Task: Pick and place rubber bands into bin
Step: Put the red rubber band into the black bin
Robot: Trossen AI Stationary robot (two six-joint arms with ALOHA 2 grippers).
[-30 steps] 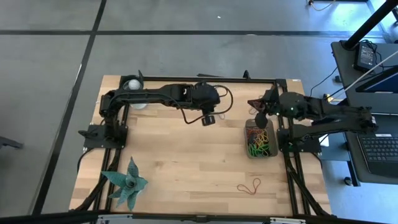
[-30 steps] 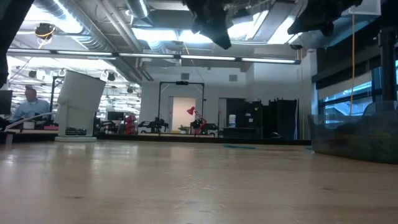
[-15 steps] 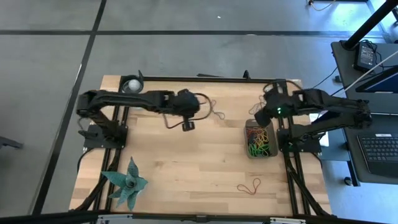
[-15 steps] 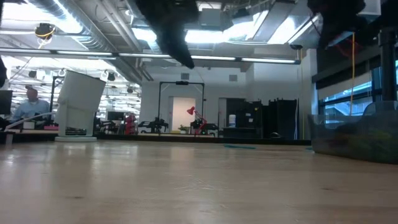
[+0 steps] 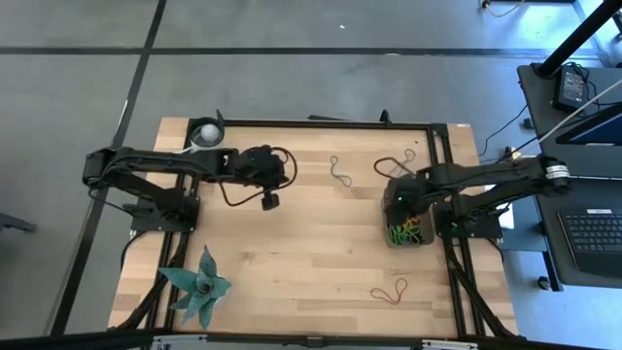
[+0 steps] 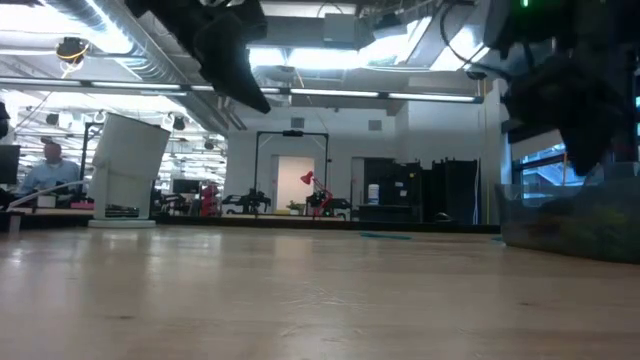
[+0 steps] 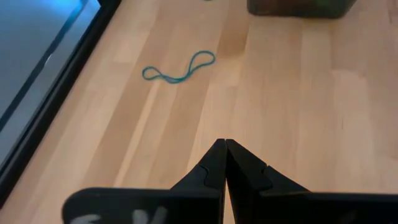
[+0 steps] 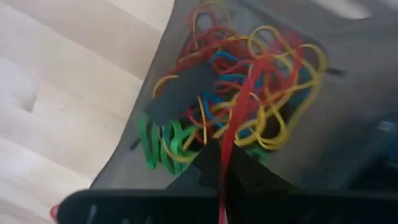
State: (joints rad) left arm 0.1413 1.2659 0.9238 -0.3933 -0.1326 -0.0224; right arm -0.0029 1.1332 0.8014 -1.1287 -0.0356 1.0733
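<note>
My right claw (image 8: 222, 163), pinched on a red rubber band (image 8: 239, 118), hung over the bin (image 5: 387, 233); left claw (image 7: 224, 149) shut, empty.

One bin (image 5: 389, 236) is present, holding a tangled heap of rubber bands (image 8: 249, 99) too knotted to count. Three loose bands lie on the bench (image 5: 292, 262): one greenish (image 5: 338, 170), one dark (image 5: 396, 163), one reddish-brown (image 5: 391, 291). One white lamp (image 5: 206, 133), one plant model (image 5: 197, 284) and two arms.
</note>
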